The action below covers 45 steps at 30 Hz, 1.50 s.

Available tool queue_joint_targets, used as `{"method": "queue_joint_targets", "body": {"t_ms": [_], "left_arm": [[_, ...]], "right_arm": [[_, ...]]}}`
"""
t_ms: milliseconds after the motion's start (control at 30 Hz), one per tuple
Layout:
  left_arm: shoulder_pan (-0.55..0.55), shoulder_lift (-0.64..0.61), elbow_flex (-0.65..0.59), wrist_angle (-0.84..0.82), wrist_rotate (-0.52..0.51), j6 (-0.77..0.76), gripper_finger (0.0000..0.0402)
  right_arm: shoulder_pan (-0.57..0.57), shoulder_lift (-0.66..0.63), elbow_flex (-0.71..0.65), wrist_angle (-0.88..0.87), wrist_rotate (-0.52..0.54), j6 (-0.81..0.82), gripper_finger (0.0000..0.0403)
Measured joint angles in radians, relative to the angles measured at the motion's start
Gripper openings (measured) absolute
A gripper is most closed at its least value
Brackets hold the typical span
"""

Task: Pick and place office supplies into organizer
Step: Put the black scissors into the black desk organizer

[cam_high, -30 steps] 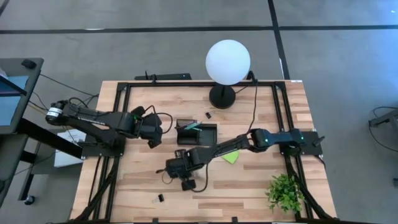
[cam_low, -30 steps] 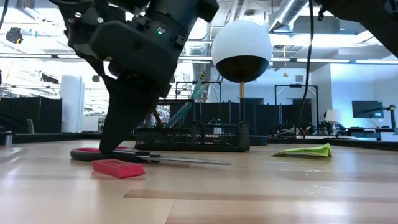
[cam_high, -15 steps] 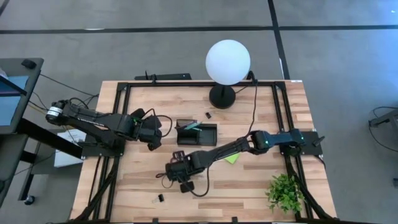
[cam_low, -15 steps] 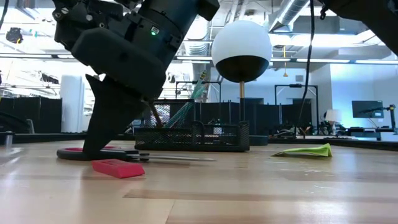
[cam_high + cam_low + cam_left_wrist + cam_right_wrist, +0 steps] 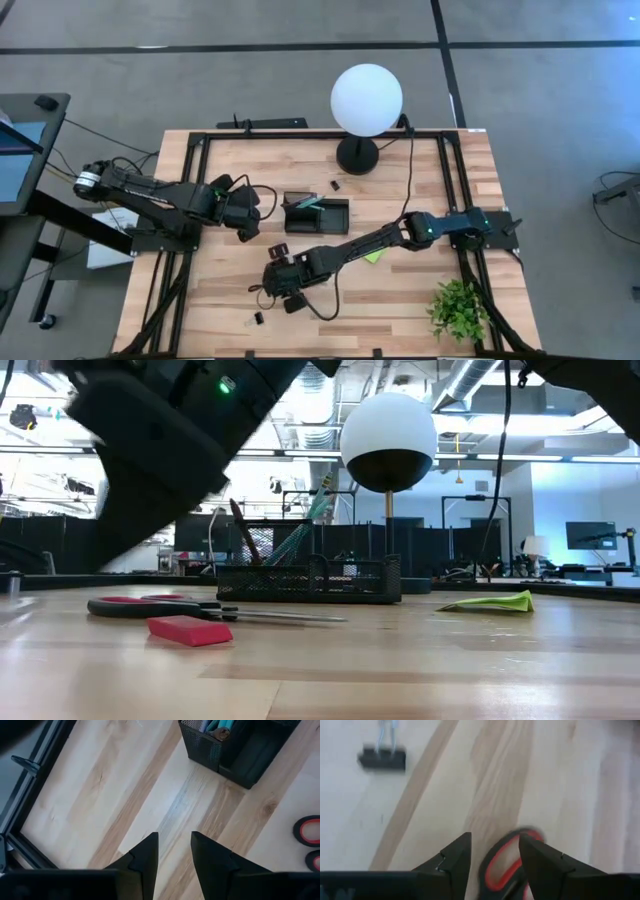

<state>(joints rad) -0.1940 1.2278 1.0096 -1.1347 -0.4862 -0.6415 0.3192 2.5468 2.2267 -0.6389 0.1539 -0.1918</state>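
The right gripper (image 5: 492,857) is shown with its two dark fingers apart and nothing between them, raised above the red-handled scissors (image 5: 190,606), whose loop appears just beyond the fingertips in the right wrist view. That view also shows a black binder clip (image 5: 381,756) lying farther off on the bare wood. In the high view the right gripper (image 5: 278,290) is placed at the near centre of the pale slatted wooden table (image 5: 400,300).

Only the low view shows the scissors lying flat, blades pointing right, with a small red block (image 5: 190,630) just in front of them. The black wire-mesh organizer (image 5: 310,578) stands behind, with a teal pen (image 5: 305,525) and a brown pen (image 5: 243,530) leaning out of its tall compartment. A lime-green sticky-note pad (image 5: 490,602) lies to the right.

The left gripper (image 5: 174,851) hovers, fingers parted and empty, to the left of the organizer (image 5: 235,745). At the far edge stands a white globe lamp (image 5: 366,98); a leafy green plant (image 5: 458,308) sits at the near right.
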Motion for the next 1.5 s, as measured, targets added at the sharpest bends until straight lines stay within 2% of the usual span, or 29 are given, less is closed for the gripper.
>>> {"method": "queue_joint_targets", "body": {"t_ms": [100,167,300,600,733,900,967,1133,1267,1500], "left_arm": [[0.0,0.0,0.0,0.0,0.007,-0.006,0.0112],[0.0,0.0,0.0,0.0,0.012,-0.022,0.0112],[0.0,0.0,0.0,0.0,0.017,-0.034,0.0112],[-0.002,0.0,0.0,0.0,0.009,-0.107,0.0112],[-0.007,0.0,0.0,0.0,0.012,-0.114,0.0112],[-0.017,0.0,0.0,0.0,0.01,-0.131,0.0112],[-0.022,0.0,0.0,-0.003,0.009,-0.163,0.0112],[-0.036,0.0,0.0,-0.094,-0.055,-0.264,0.0112],[-0.051,0.0,0.0,-0.201,-0.094,-0.357,0.0112],[-0.081,0.0,0.0,-0.243,-0.076,-0.425,0.0112]], "right_arm": [[-0.016,0.008,0.001,0.038,0.0,0.009,0.0162],[-0.033,0.027,-0.006,0.046,-0.008,0.073,0.0162],[-0.056,0.059,-0.006,0.049,-0.073,0.139,0.0162],[-0.051,0.069,-0.001,0.024,-0.022,0.167,0.016],[-0.052,0.069,0.0,-0.041,-0.026,0.243,0.0128],[-0.052,0.069,-0.002,-0.037,-0.071,0.247,0.0037],[-0.051,0.069,-0.003,-0.033,-0.064,0.244,0.0015],[-0.029,0.053,-0.006,-0.039,-0.013,0.244,0.0025],[-0.01,0.017,-0.012,-0.084,-0.009,0.216,0.0008],[0.019,-0.125,-0.01,-0.083,0.076,0.166,0.0009]]}}
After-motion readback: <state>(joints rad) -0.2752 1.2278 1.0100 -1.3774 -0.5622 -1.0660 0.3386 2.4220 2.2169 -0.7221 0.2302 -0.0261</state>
